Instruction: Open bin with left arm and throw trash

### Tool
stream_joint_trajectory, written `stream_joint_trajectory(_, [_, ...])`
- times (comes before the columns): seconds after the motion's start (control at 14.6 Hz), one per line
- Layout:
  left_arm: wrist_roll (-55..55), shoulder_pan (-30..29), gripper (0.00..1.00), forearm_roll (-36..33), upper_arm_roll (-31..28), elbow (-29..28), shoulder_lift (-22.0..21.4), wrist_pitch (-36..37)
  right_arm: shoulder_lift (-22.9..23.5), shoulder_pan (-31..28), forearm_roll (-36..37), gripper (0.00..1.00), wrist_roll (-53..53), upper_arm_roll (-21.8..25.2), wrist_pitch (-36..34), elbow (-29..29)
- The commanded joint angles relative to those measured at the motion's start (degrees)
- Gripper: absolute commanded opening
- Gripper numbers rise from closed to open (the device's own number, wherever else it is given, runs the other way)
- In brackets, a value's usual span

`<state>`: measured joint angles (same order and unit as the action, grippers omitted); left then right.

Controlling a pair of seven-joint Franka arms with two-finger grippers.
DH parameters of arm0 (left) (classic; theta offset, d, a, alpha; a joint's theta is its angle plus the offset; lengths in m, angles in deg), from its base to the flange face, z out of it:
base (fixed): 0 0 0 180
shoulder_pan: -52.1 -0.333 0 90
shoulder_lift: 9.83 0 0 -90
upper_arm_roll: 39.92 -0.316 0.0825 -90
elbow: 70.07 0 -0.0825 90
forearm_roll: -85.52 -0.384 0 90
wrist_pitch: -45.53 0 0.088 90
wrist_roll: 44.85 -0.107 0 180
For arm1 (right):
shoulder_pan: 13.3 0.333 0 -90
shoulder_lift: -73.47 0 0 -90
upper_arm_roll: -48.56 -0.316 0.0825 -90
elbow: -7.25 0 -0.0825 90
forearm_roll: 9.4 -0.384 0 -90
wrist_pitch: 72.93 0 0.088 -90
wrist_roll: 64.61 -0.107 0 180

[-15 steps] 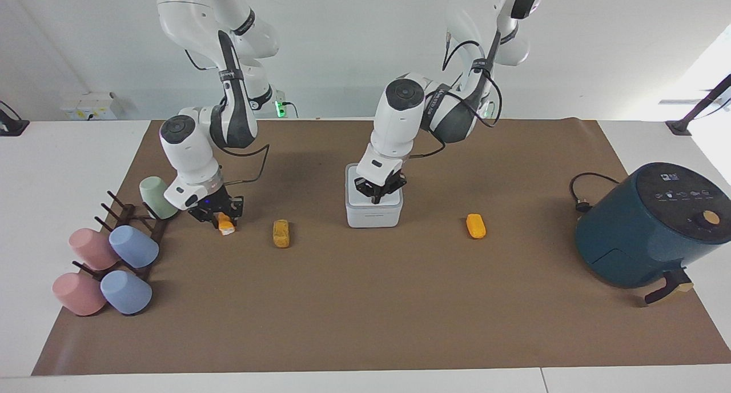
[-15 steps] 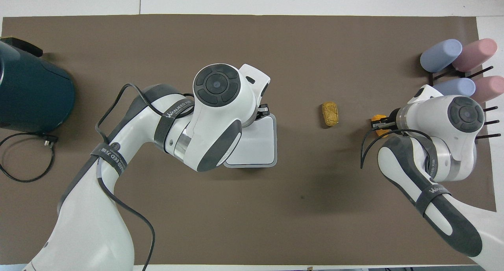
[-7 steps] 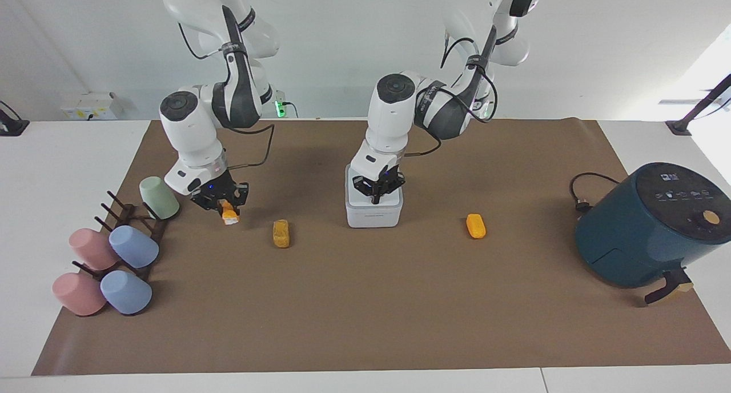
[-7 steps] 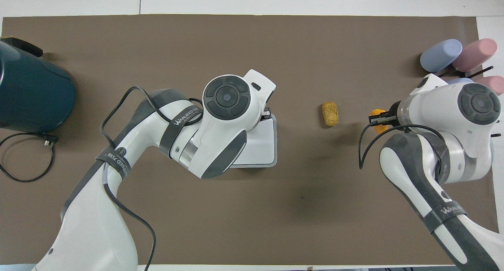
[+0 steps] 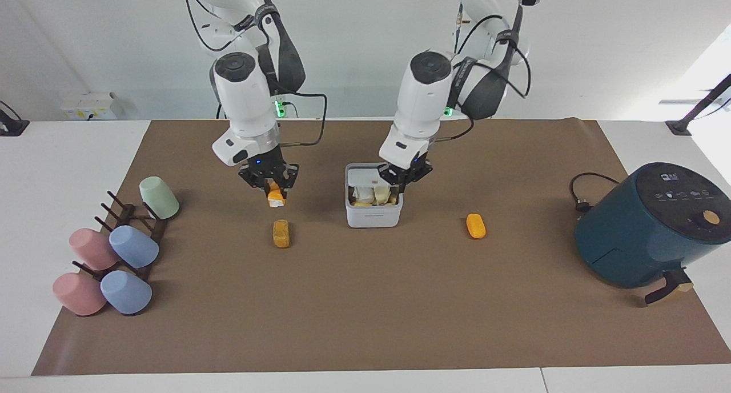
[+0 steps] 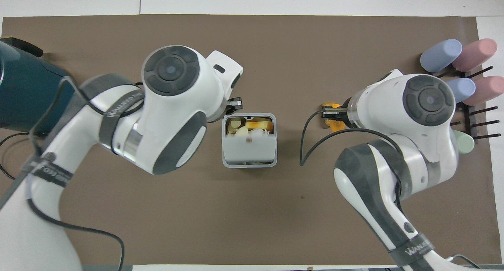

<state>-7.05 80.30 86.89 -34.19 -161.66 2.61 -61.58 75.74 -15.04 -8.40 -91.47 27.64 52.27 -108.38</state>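
The white bin (image 5: 374, 216) (image 6: 249, 162) stands mid-mat with its lid (image 5: 365, 179) (image 6: 248, 149) tipped up, showing white and yellow scraps inside. My left gripper (image 5: 401, 183) (image 6: 235, 104) hangs shut over the bin's rim on the left arm's side, holding nothing. Up in the air, my right gripper (image 5: 273, 188) (image 6: 330, 113) is shut on an orange trash piece with a white end (image 5: 276, 197) (image 6: 337, 125), over the mat beside the bin. A browner piece (image 5: 281, 233) lies below it on the mat. Another orange piece (image 5: 476, 225) lies toward the left arm's end.
A dark teal air fryer (image 5: 645, 227) (image 6: 27, 93) with its cable (image 5: 582, 193) stands at the left arm's end. A rack of pastel cups (image 5: 114, 250) (image 6: 456, 66) sits at the right arm's end.
The bin's lid has come up. My left gripper rose off it toward the left arm's side. My right gripper lifted the white-ended piece and carried it toward the bin.
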Motion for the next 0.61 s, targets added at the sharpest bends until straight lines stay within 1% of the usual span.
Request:
stream_joint_trajectory(0.0, [-9.3, -5.4, 0.00, 1.7, -0.3, -1.4, -5.0, 5.2, 1.9, -0.6, -3.9, 0.00, -7.5, -4.7, 4.3, 1.0])
stream_joint_trajectory(0.07, [-13.2, -7.9, 0.00, 1.6, -0.4, -2.0, -5.2, 5.5, 2.5, -0.6, -6.5, 0.00, -10.3, -6.3, 6.3, 1.0])
stream_joint_trajectory(0.14, [-18.0, -10.9, 0.00, 1.6, -0.4, -3.9, -5.8, 4.7, 3.0, -0.4, -7.3, 0.00, -13.2, -7.6, 8.1, 1.0])
stream_joint_trajectory(0.2, [-24.2, -13.8, 0.00, 1.6, -0.4, -6.6, -7.0, 3.7, 3.7, 2.1, -7.4, 0.00, -16.3, -8.1, 9.5, 1.0])
stream_joint_trajectory(0.27, [-29.0, -15.6, 0.23, 1.6, -0.4, -9.1, -7.4, 1.8, 4.2, 4.2, -7.4, 0.00, -19.4, -8.0, 10.4, 1.2])
stream_joint_trajectory(0.34, [-31.7, -17.2, 0.60, 1.5, -0.4, -12.8, -8.1, -1.5, 4.8, 5.6, -7.4, 0.00, -22.3, -8.0, 11.6, 1.3])
stream_joint_trajectory(0.41, [-32.1, -18.3, 0.68, 1.4, -0.5, -16.2, -8.2, -5.4, 5.3, 7.0, -7.4, 0.00, -24.1, -8.0, 12.3, 1.4])
stream_joint_trajectory(0.48, [-32.6, -19.1, 0.82, 1.4, -0.5, -19.6, -8.0, -10.8, 5.5, 7.5, -7.4, 0.00, -24.4, -8.0, 11.8, 1.3])
stream_joint_trajectory(0.55, [-32.7, -19.5, 0.86, 1.4, -0.5, -21.9, -7.3, -15.3, 5.2, 7.6, -7.4, 0.00, -24.3, -8.0, 11.1, 1.0])
